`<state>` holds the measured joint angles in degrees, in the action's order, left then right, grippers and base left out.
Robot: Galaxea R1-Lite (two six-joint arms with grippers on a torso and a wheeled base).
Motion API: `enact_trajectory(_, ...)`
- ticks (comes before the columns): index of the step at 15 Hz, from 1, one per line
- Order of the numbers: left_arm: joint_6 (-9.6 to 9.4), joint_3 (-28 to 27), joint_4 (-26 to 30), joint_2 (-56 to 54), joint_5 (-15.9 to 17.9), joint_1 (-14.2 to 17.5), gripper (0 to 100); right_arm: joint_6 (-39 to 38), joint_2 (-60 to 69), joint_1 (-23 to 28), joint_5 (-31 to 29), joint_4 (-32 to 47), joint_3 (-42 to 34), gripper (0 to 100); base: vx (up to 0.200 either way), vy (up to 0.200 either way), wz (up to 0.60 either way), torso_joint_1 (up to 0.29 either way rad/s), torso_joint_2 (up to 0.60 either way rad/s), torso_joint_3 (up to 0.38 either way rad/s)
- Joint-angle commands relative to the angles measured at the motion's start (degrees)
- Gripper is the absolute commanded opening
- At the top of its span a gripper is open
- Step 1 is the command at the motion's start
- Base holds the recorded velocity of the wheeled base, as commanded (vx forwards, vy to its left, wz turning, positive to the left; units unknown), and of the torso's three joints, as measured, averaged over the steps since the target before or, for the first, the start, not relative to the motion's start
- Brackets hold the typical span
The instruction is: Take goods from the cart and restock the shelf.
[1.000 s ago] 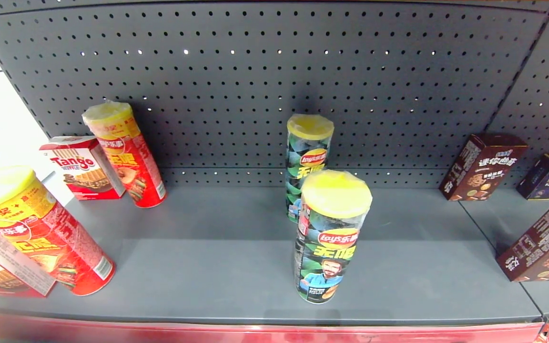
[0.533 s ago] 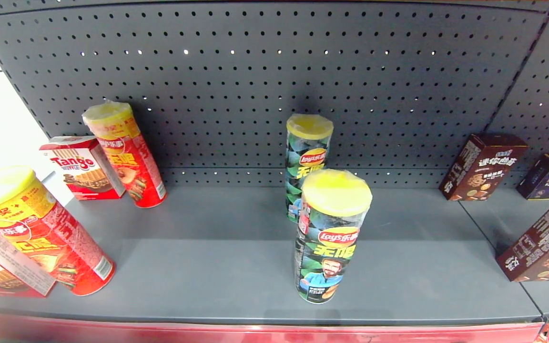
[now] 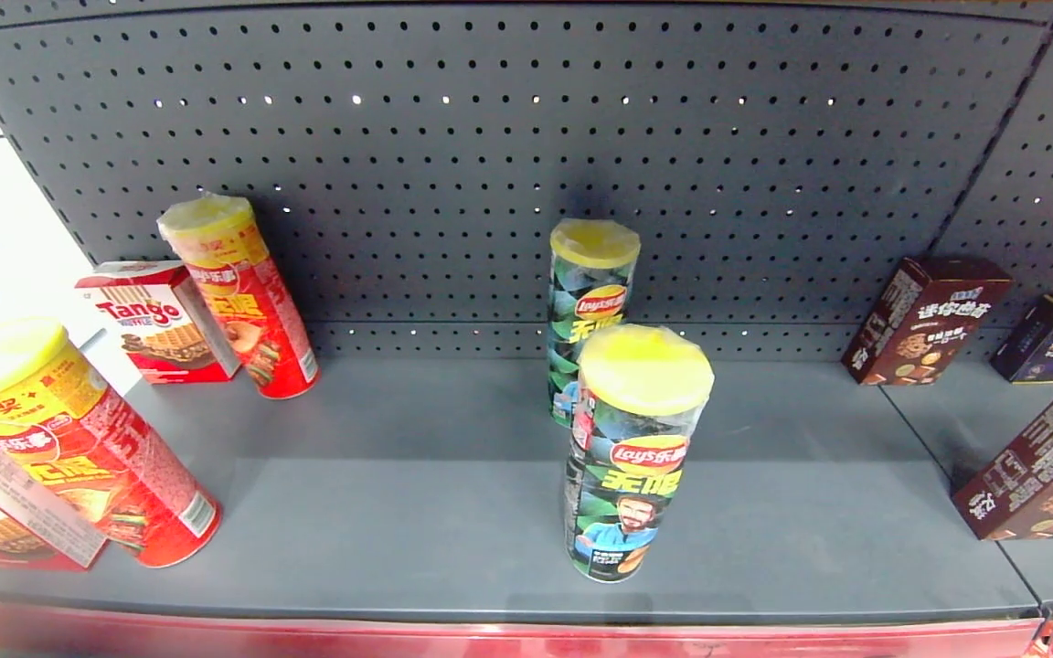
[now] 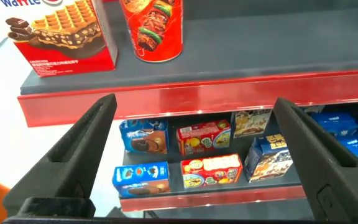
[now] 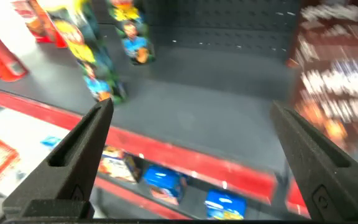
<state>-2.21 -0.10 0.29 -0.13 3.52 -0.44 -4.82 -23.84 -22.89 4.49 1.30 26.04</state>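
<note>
Fingers point(image 4: 73, 155) of the left gripper point(image 4: 194, 104) and right gripper point(image 5: 191, 107) are being held spread, nothing between them. A fresh item is being called for; it is best set upright on the bare middle of the grey metal shelf point(image 3: 417, 493), clear of the tall green cardboard crisp tubes point(image 3: 636, 457). These are being sealed by yellow lids point(image 3: 645, 370), contents hidden; the smaller brown cardboard boxes point(image 3: 924, 320) are standing closed.
</note>
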Motion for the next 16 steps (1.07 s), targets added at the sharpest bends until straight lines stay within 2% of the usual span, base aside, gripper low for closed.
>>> enact_trajectory(1, 0.01, 0.0, 0.0, 0.1, 0.0, 0.1, 100, 2.0, -18.9, -8.2, 3.5, 0.1, 7.3, 100, 0.000, 0.000, 0.00, 0.000, 0.00, 0.000)
enact_trajectory(3, 0.01, 0.1, 0.0, 0.1, 0.0, 0.1, 100, 3.8, -22.5, -10.2, 3.4, 0.2, 6.0, 100, 0.000, 0.000, 0.00, 0.000, 0.00, 0.000)
enact_trajectory(9, 0.01, 0.0, 0.0, 0.1, 0.1, 0.0, 100, 5.0, -27.7, -10.9, 3.4, -3.0, -0.4, 100, 0.000, 0.000, 0.00, 0.000, 0.00, 0.000)
enact_trajectory(16, 0.01, 0.0, 0.0, 0.1, 0.1, 0.0, 100, 7.5, -36.5, -13.1, 3.2, -3.9, 2.5, 100, 0.000, 0.000, 0.00, 0.000, 0.00, 0.000)
